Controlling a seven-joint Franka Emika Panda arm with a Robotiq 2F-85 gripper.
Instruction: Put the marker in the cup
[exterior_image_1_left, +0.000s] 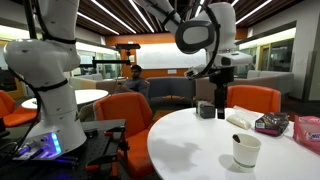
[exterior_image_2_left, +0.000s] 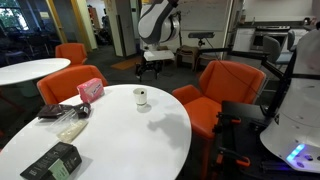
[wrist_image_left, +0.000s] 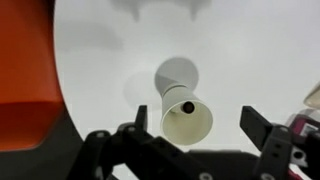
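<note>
the gripper (wrist_image_left: 190, 132) hung wide open and empty straight above the cup (wrist_image_left: 186, 120), which stood a little in from the desk (wrist_image_left: 100, 60) edge, the marker (wrist_image_left: 188, 105) seemingly upright inside.

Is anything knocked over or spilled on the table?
Nothing stands out. The cup stands upright on the white table, with nothing spilled around it. A small dark spot inside it is likely the marker. The gripper is open and empty.
</note>
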